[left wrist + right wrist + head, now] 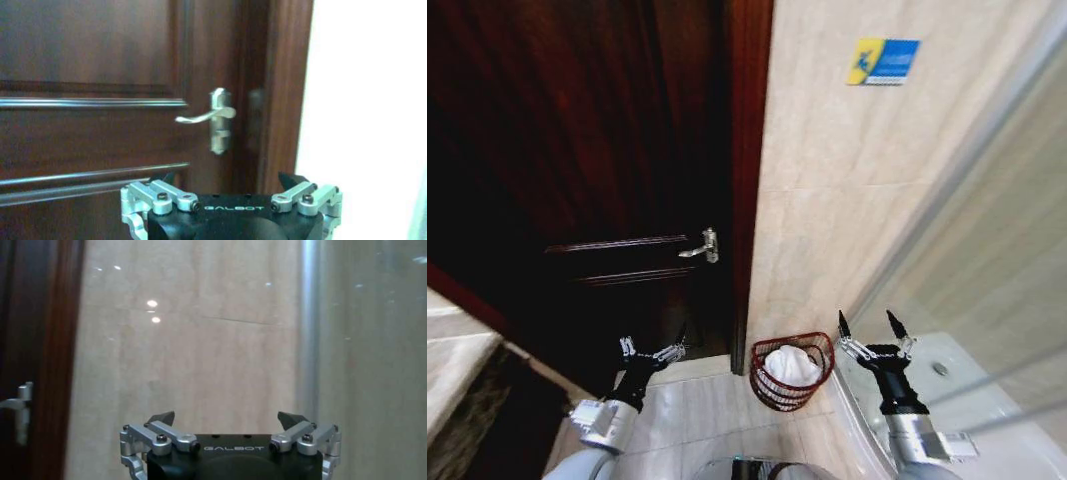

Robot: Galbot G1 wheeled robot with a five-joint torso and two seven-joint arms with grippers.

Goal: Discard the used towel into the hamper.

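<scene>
Two grippers showing spread wide and carrying nothing: left gripper hanging low before the dark wooden door, right gripper raised just beside the hamper on its right, above a white fixture. Hamper sitting on the tiled floor against the beige wall, close to the door frame, with a white towel bunched inside and rising to about rim level. Judging the discard as essentially done, towel lying within the wire walls. Left wrist view facing the door handle; right wrist view facing wall tile and the metal edge of a glass screen. Noting risks: towel heaped high and possibly spilling over the rim if the basket gets nudged; right arm held still in free space near hamper and glass screen, risking a knock on either during withdrawal; left arm near the door and liable to strike the panel or handle if swung carelessly
</scene>
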